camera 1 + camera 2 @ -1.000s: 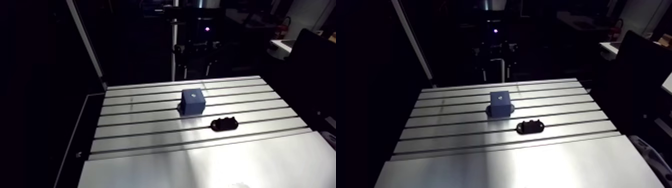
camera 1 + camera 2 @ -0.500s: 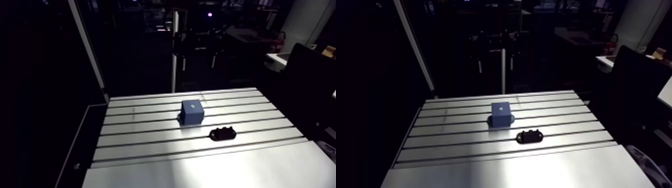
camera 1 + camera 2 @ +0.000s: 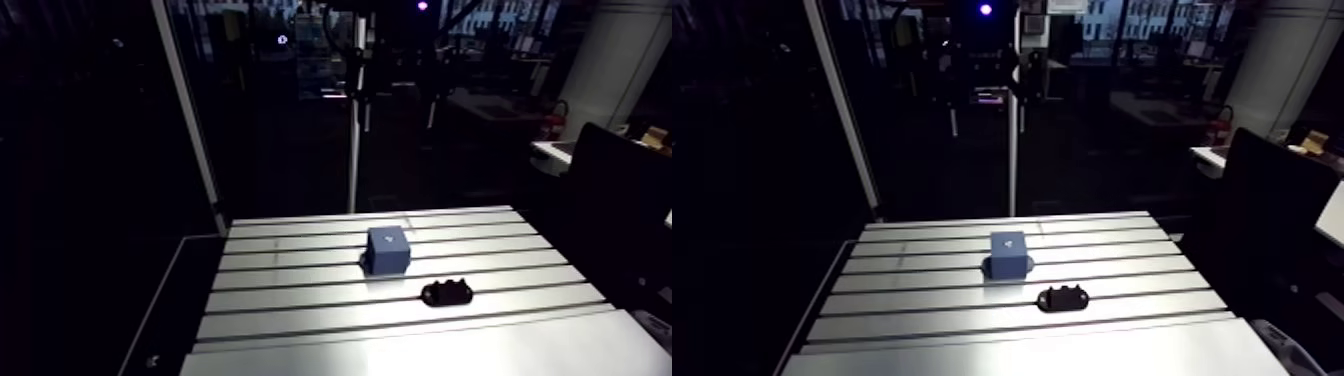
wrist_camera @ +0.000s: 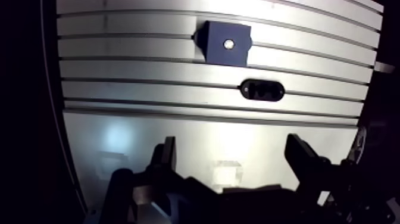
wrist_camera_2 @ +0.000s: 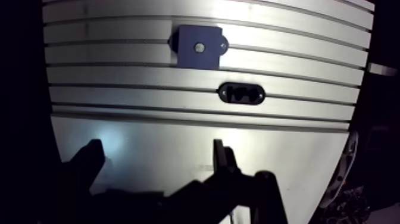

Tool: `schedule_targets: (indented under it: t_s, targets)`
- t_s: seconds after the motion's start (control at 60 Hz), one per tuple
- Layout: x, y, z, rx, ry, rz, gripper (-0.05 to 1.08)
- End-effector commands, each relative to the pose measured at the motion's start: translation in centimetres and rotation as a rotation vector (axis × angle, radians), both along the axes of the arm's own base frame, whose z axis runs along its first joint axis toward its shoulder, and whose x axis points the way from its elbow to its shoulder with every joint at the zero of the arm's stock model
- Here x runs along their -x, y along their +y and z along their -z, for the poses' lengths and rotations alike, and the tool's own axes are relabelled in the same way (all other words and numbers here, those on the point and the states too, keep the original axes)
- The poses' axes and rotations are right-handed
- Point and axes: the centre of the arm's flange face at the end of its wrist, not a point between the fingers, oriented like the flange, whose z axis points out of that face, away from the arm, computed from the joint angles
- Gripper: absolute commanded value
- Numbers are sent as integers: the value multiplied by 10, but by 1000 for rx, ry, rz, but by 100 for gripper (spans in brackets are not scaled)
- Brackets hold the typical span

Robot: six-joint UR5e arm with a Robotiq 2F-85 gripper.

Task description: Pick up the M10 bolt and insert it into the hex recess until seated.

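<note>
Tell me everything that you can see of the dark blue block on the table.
The dark blue block is a boxy, matte piece, plastic as it looks, standing upright on the slotted table. Its top face carries a small bright round spot; hole or bolt head, I cannot tell. A low foot juts out at its base on two opposite sides. Only the table touches it; the black oval part lies apart, nearer the gripper.

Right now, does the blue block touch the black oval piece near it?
Apart. The wrist view shows a bare strip of the table running between the blue block and the black oval piece.
</note>
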Motion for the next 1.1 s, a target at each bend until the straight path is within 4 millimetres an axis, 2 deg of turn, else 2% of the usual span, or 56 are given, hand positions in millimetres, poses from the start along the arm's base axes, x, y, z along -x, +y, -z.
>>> schedule_targets:
  t_s: [0.017,0.167,0.55,0.717,1.1]
  targets:
    - [-13,-6,-23,-5,38,8,1]
    - [-9,-5,-32,-3,44,31,1]
    - [-3,-8,-31,26,28,33,1]
    - [-1,-8,-41,25,48,32,1]
    - [3,-9,-23,37,14,31,1]
